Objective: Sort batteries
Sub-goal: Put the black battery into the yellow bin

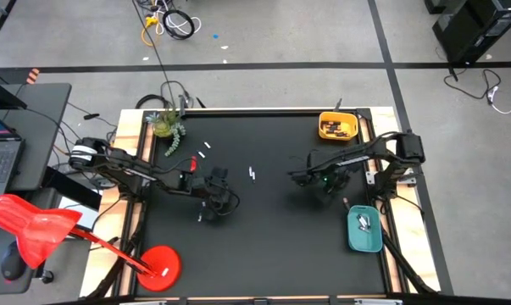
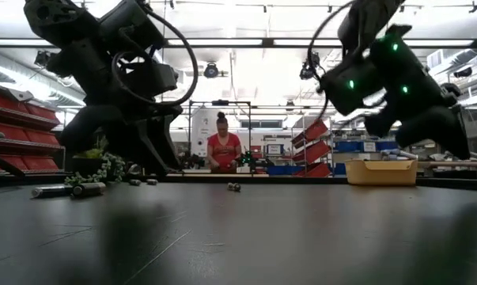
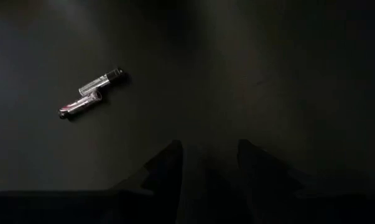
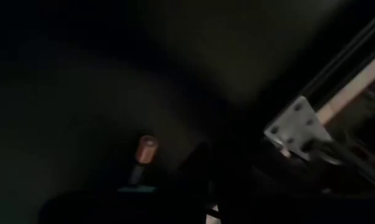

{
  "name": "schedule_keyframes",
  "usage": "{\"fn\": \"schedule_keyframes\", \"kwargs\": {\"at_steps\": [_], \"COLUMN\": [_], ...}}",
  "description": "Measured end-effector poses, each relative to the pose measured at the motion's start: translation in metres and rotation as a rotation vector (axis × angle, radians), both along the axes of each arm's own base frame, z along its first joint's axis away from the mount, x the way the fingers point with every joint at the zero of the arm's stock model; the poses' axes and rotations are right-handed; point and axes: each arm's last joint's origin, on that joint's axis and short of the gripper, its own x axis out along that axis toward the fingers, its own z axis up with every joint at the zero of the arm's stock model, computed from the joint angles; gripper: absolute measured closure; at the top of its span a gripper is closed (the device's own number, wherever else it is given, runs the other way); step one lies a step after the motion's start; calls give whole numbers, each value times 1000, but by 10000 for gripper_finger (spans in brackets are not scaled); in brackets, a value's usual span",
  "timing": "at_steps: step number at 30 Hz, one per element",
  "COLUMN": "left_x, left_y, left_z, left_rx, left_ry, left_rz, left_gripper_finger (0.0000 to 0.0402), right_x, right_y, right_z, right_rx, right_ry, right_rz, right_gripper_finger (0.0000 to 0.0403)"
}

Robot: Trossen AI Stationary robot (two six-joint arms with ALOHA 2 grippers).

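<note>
**Two arms hover over a black bench strewn with batteries**

Seen from above, two dark arms reach in over a black bench (image 1: 263, 246) from opposite sides. The left pincer (image 1: 214, 203) hangs low above the mat, its two fingers (image 3: 168, 165) spread apart with nothing between them. Its wrist camera looks down on a pair of batteries (image 3: 91, 93), one silvery-white with a dark cap and one reddish, lying end to side and touching each other on the bare mat just ahead of the fingers.

The right pincer (image 1: 299, 178) sits toward the right side of the bench, clenched. Its wrist view shows a copper-topped battery (image 4: 145, 155) close by its fingers; whether the pincer grasps that cell cannot be told from the dark picture.

Taking the yellow tray (image 1: 337, 126) at the bench's far right corner as the landmark: it already holds several dark cells. A small pair of loose batteries (image 1: 252, 174) lies well to its left near the bench's centre, and two more pale ones (image 1: 204, 150) lie farther left still, near a potted plant (image 1: 165, 123). A teal tray (image 1: 364, 230) sits nearer the front edge, on the same side as the yellow tray, with a few silvery cells inside.

In the table-level view, a person in a red top (image 2: 223, 148) stands in the room beyond the bench.
</note>
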Motion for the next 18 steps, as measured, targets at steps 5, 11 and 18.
{"fn": "schedule_keyframes", "kwargs": {"at_steps": [5, 11, 18], "left_x": [2, 0, -1], "left_y": [0, 0, 1], "left_z": [4, 2, 1], "left_rx": [1, 1, -3], "left_ry": [9, 51, 60], "left_rz": [0, 4, 49], "left_gripper_finger": [243, 243, 243], "right_x": [4, 28, 52], "right_y": [7, 35, 48], "right_z": [-6, -12, -15], "right_rx": [7, -48, 17], "right_ry": [-99, -353, -615], "right_rz": [-69, 33, 104], "right_gripper_finger": [375, 375, 375]}}
